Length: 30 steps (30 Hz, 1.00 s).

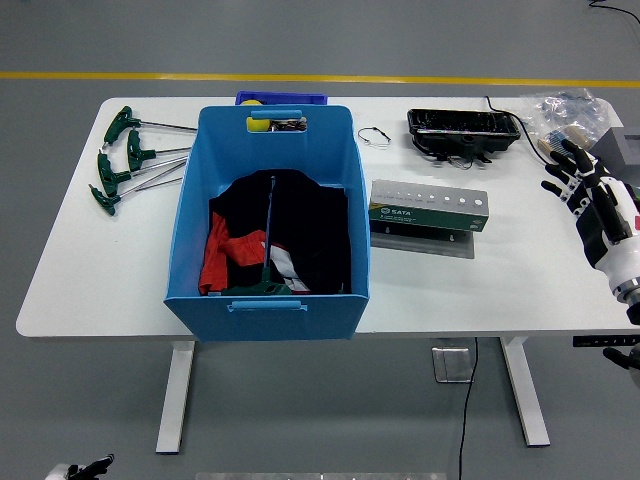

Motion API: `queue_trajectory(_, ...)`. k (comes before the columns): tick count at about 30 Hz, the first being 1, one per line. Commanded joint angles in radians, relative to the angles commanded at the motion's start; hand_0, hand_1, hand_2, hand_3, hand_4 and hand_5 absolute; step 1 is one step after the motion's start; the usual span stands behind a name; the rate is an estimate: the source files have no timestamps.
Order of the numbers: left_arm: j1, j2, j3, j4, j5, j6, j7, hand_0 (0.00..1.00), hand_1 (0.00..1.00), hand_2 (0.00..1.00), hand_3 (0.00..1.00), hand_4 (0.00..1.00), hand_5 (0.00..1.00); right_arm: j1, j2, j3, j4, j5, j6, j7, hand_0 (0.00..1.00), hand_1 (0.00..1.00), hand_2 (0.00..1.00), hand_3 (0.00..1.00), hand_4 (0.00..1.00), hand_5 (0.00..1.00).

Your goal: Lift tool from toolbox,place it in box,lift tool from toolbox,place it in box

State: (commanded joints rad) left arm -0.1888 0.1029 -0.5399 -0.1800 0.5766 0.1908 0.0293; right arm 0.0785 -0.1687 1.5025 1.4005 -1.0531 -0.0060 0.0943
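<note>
Right hand: the right hand [583,185] sits at the right edge of the frame, over the table's right end, fingers spread and holding nothing.
Left hand: the left hand [80,469] shows only as a sliver in the lower left corner, below table level; its finger pose cannot be told.
Toolbox: the black toolbox [462,130] lies open in the upper right of the frame, near the far edge, a small gap to the left of the right hand; its contents are too small to name.
Box: the blue box [268,215] stands in the left centre, already holding black and red fabric [270,240] and a green-handled tool [266,285] near its front wall.
Other tools: green T-handle wrenches [125,160] lie in the upper left, just beside the box.
Socket case: a grey SATA case [428,212] rests between box and hand, right of centre.
Clutter: a clear plastic bag [565,108] lies in the upper right corner, near the fingertips.
Risk: a reach to the toolbox could snag the bag or the black cable [497,103] behind it, dragging the toolbox.
Risk: carrying a tool leftward at low height could clip the SATA case or the box's rim, knocking the tool loose.
</note>
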Motion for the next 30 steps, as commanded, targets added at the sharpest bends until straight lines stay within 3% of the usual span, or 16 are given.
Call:
queue_trajectory(15, 0.002, 0.0, 0.002, 0.0, 0.007, -0.003, 0.0, 0.846, 0.789, 0.775, 0.596, 0.705, 0.55, -0.009, 0.013, -0.021, -0.027, 0.02, -0.029, 0.078, 0.842, 0.831, 0.86, 0.887, 0.998, 0.864)
queue_trajectory(30, -0.009, -0.004, -0.006, 0.0, -0.004, -0.002, -0.002, 0.845, 0.789, 0.775, 0.595, 0.706, 0.548, 0.011, 0.026, -0.027, -0.043, 0.003, -0.036, 0.075, 0.842, 0.828, 0.859, 0.875, 0.998, 0.868)
